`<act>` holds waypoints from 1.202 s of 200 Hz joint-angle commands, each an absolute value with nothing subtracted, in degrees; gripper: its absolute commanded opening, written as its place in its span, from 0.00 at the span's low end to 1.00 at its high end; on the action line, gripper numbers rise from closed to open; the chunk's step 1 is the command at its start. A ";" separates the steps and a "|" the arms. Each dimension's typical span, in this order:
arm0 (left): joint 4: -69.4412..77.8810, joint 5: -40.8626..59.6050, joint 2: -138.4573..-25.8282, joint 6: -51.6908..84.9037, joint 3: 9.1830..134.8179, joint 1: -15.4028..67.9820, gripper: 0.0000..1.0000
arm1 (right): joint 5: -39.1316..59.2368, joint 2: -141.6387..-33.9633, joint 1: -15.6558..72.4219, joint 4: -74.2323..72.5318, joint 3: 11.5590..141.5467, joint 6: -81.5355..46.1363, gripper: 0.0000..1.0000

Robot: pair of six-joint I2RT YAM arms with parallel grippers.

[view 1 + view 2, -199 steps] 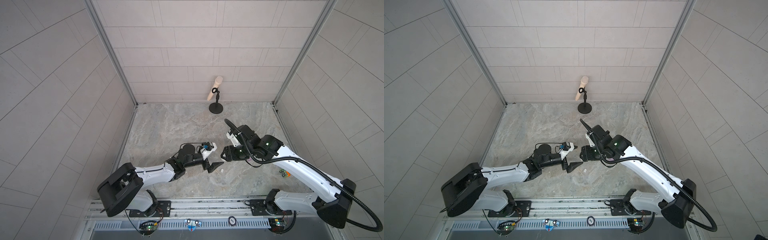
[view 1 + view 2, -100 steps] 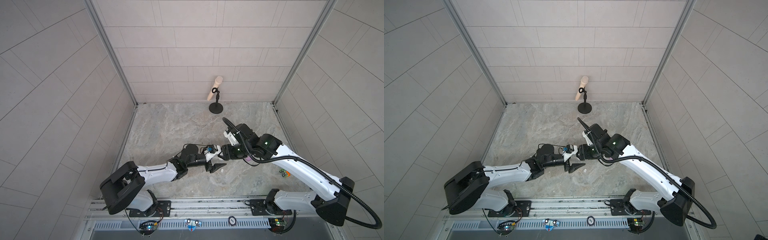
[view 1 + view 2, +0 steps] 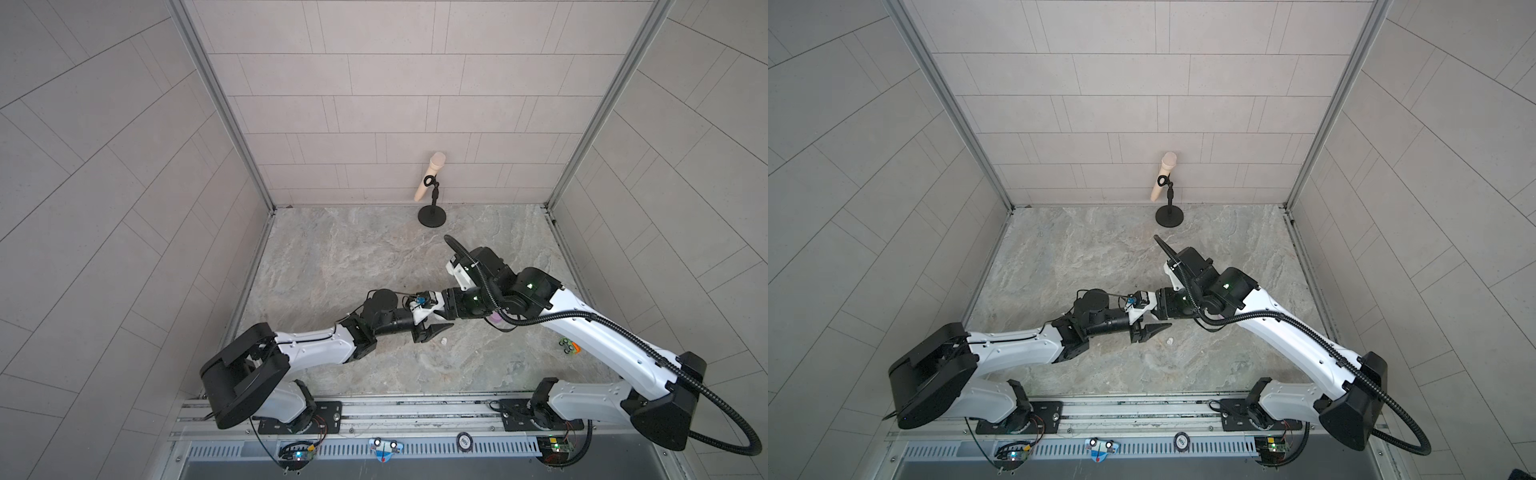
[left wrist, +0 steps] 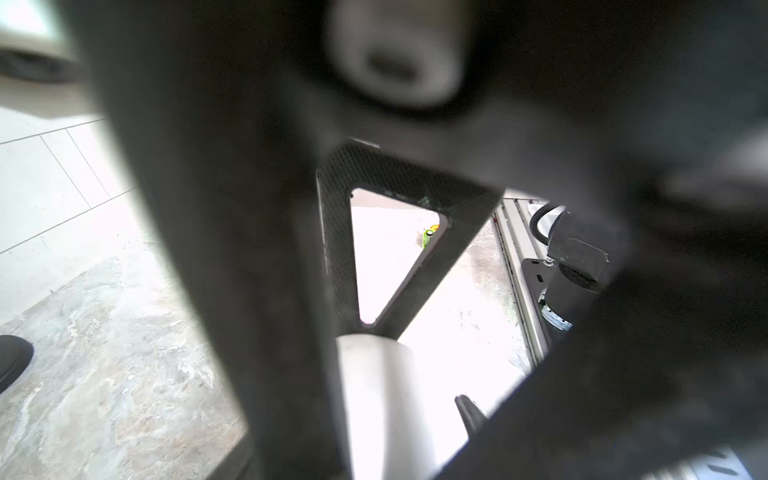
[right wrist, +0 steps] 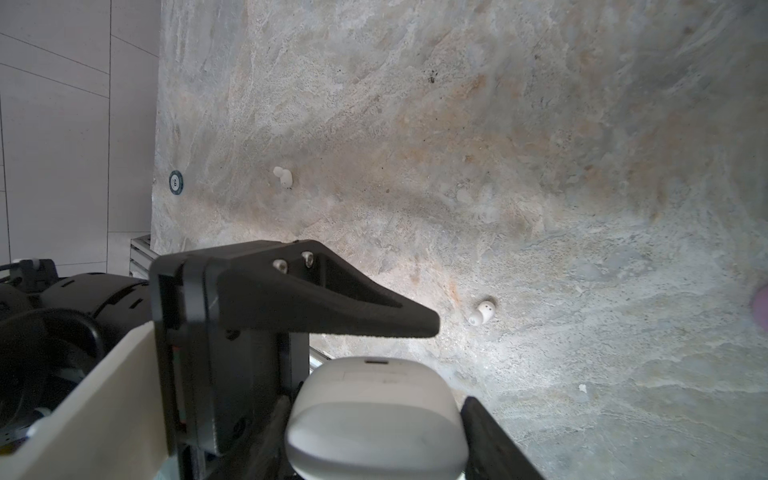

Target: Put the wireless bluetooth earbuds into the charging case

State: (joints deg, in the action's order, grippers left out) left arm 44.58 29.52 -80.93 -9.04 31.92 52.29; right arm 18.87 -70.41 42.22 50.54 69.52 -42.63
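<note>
On the grey, marble-patterned table point(image 3: 332, 257), boxed in by pale tiled walls point(image 3: 374, 104), the two arms meet nose to nose near the middle. At the back a beige microphone point(image 3: 430, 174) leans on its black stand, well apart from the action. Off to the right a small green-and-orange toy point(image 3: 568, 345) sits on the stone beside the right arm, and a lilac object point(image 3: 495, 319) peeks out from under that arm, mostly hidden.

The right gripper point(image 5: 377, 403) has the white charging case point(image 5: 374, 432) clamped between its two dark fingers, and the lid looks closed. The left gripper point(image 3: 436, 322) is right up against it. One pointed black finger point(image 5: 324, 303) stands just beside the case with a gap between them. Its partner is hidden and the left wrist view is a blur, so I cannot tell how wide the left gripper stands or whether it grips anything.

Now the buds. A white earbud point(image 5: 482, 312) lies loose on the table just past the tip of that pointed finger, near the case but touching neither. In both top views it sits just in front of the grippers. A second white earbud point(image 5: 283, 176) lies farther off toward the table's left edge, well apart from both.
</note>
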 commanded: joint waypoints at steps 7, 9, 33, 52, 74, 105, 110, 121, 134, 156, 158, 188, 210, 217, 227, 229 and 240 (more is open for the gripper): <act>46.81 28.22 -79.72 -10.81 31.40 52.82 0.61 | 19.16 -69.61 42.48 49.14 71.02 -44.98 0.60; 46.77 28.21 -79.67 -10.85 31.41 52.82 0.61 | 19.16 -69.57 42.52 49.07 70.97 -45.04 0.60; 46.33 28.57 -79.60 -11.39 31.26 52.99 0.60 | 19.59 -69.52 42.28 48.71 71.00 -45.57 0.60; 45.87 28.34 -79.60 -12.02 31.06 53.33 0.60 | 20.13 -69.29 41.86 48.43 71.02 -46.01 0.60; 45.81 28.06 -79.44 -12.30 30.77 53.53 0.59 | 20.19 -69.08 41.53 48.43 71.02 -46.16 0.60; 45.44 27.96 -79.24 -12.57 30.67 53.59 0.58 | 20.13 -68.38 41.00 48.27 70.69 -46.56 0.60; 45.44 27.95 -79.18 -12.57 30.59 53.60 0.57 | 20.07 -68.29 40.98 48.30 70.66 -46.50 0.60; 45.48 27.86 -79.02 -12.57 30.47 53.57 0.56 | 19.91 -67.99 40.87 48.13 70.49 -46.49 0.60; 45.62 27.77 -78.84 -12.66 30.48 53.60 0.55 | 20.06 -67.85 40.78 47.86 70.23 -46.66 0.60; 45.62 27.77 -78.52 -12.66 30.67 53.64 0.53 | 20.43 -67.77 40.79 47.25 69.88 -47.02 0.60; 45.62 27.75 -78.45 -12.66 30.67 53.55 0.52 | 20.42 -67.76 40.78 47.21 69.83 -46.98 0.60; 45.52 27.69 -77.94 -12.74 30.57 53.62 0.50 | 20.65 -68.03 40.79 47.13 69.54 -47.02 0.60; 45.53 27.65 -77.54 -12.74 30.39 53.57 0.50 | 20.87 -68.12 40.79 46.87 69.18 -47.11 0.60; 45.53 27.60 -77.47 -12.74 30.46 53.64 0.49 | 20.92 -68.13 40.78 46.85 69.12 -47.11 0.60; 45.53 27.60 -77.45 -12.74 30.50 53.59 0.48 | 20.92 -68.12 40.79 46.89 69.08 -47.11 0.60; 45.53 27.60 -77.46 -12.74 30.50 53.61 0.48 | 20.92 -68.12 40.78 46.86 69.04 -47.11 0.60; 45.53 27.68 -77.57 -12.74 30.48 53.65 0.47 | 20.83 -68.12 40.83 46.85 68.99 -47.11 0.60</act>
